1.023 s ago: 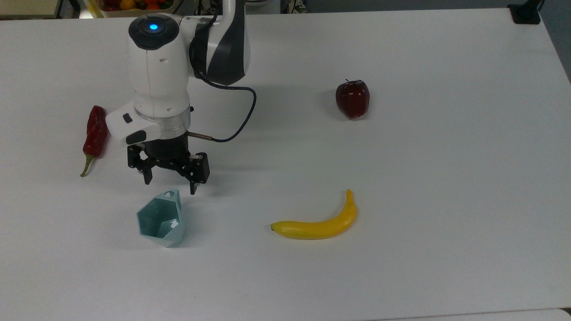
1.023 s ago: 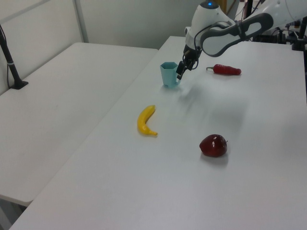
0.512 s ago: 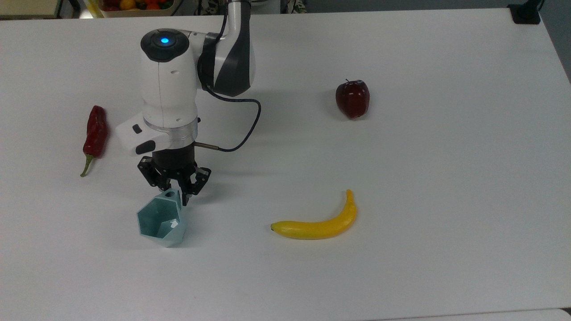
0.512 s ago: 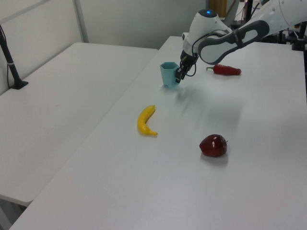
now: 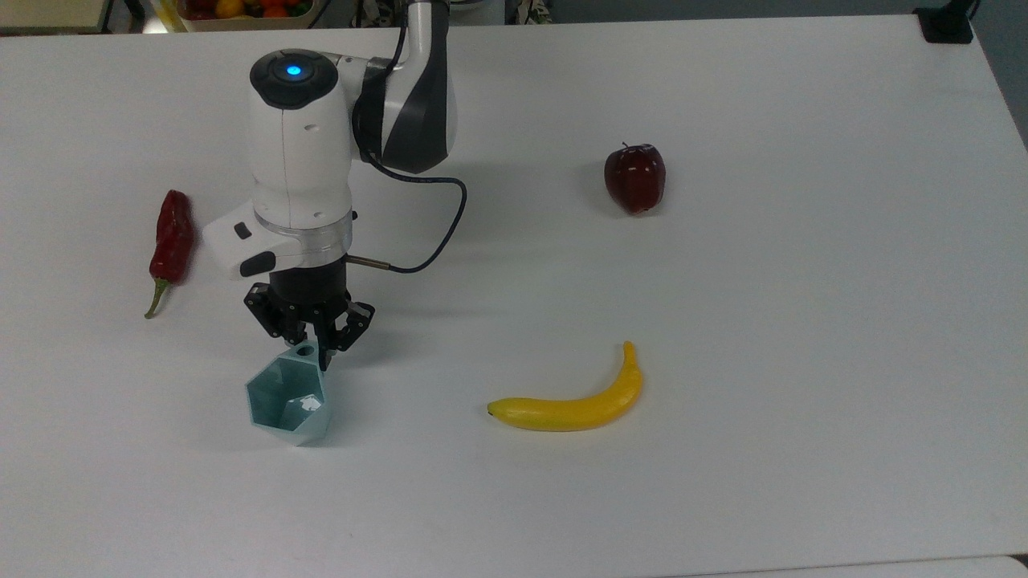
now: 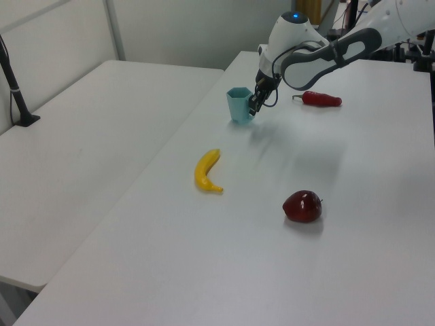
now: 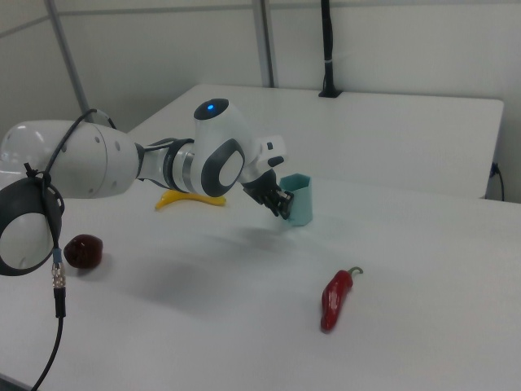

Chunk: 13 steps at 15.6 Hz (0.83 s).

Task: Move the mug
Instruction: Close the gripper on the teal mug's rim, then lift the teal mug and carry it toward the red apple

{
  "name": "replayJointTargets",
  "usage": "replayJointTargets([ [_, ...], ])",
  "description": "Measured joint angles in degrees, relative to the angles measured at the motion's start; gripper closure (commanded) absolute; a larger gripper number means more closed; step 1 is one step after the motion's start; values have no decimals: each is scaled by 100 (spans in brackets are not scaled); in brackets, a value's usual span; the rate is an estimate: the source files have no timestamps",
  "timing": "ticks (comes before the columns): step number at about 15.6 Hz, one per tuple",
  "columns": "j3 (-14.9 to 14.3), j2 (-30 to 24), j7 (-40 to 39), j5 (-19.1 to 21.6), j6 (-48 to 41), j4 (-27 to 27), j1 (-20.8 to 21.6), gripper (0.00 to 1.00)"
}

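Top view, left to right: a wrinkled dark-red chilli pepper (image 5: 171,238) lies on the white desk (image 5: 803,321). The black two-finger gripper (image 5: 312,347), jaws pinching the tab handle, grips the pale teal faceted mug (image 5: 287,395). A yellow curved banana (image 5: 572,401) and dark-red apple (image 5: 634,177) lie well apart.

The table (image 5: 803,321) is seen from high overhead in the top view, with the gripper (image 5: 309,341) at the top view's left. In the left view and the right view, 2 lower, oblique angles are taken from opposite sides. The gripper and mug (image 6: 238,104) are shared by all 3.
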Motion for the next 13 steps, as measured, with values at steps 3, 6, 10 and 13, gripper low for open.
replayJointTargets([
  [3, 0, -52, 0, -100, 0, 36, 0, 99],
  [6, 0, -394, 0, -137, -1, -147, 9, 99],
  [10, 35, -1407, -1, -175, -15, -1191, 86, 99],
  [13, 58, -2316, -1, -178, -31, -2267, 326, 98],
])
